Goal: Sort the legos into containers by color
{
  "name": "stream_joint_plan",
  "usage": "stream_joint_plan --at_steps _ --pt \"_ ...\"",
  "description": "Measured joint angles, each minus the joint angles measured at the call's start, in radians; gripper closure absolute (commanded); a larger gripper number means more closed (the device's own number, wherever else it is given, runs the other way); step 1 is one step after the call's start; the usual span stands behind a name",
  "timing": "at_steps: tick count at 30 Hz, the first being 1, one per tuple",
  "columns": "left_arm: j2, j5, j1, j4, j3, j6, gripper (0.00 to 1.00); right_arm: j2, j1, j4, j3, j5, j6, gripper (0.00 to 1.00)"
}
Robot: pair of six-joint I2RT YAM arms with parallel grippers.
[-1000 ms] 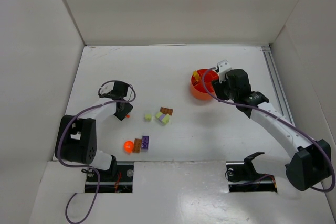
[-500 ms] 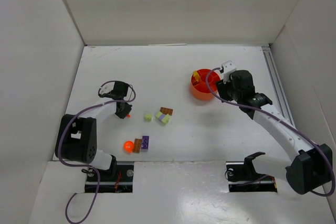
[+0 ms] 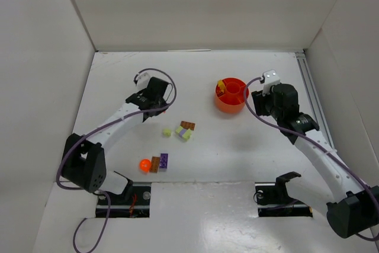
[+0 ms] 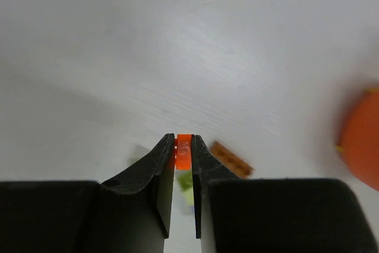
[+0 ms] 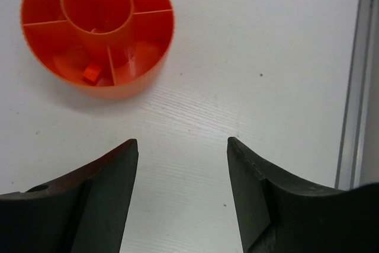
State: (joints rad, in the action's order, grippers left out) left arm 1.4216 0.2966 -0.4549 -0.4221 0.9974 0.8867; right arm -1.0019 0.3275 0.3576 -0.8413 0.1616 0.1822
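Tool point(image 4: 182, 142) of outstretched left arm point(image 3: 116, 124) pinches an orange brick point(image 4: 184, 156).

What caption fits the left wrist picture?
Left tool pinches a tiny orange plastic brick over the white table.

You face white table point(image 3: 118, 69), matte, faint grain in surface. White panels box it in: left wall point(image 3: 41, 57), back wall point(image 3: 195, 4), right wall point(image 3: 349, 57). Metal rail point(image 3: 312, 96) runs along your right table edge. Light soft, even; shadows faint.
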Motion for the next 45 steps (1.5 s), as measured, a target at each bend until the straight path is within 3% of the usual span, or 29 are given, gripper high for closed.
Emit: stream_joint_plan --at_steps 7,11,23,31,41,45 --pt "0.008 0.056 -0.279 0.178 0.220 -0.164 1.00 0.132 -0.108 0.053 0.040 0.113 -0.085 0.27" --pt "0.107 0.063 -0.357 0.285 0.327 -0.239 1.00 0.167 -0.157 0.096 0.054 0.154 -0.113 0.27" --pt "0.463 -0.043 -0.367 0.419 0.532 -0.304 1.00 0.169 -0.198 0.138 0.093 0.179 -0.135 0.27" --pt "0.513 -0.040 -0.390 0.426 0.565 -0.303 0.96 0.165 -0.198 0.137 0.095 0.179 -0.136 0.27" --pt "0.545 -0.051 -0.395 0.439 0.565 -0.284 0.82 0.146 -0.198 0.136 0.104 0.179 -0.135 0.27" --pt "0.550 -0.057 -0.395 0.439 0.565 -0.277 0.70 0.150 -0.198 0.136 0.104 0.179 -0.135 0.26"
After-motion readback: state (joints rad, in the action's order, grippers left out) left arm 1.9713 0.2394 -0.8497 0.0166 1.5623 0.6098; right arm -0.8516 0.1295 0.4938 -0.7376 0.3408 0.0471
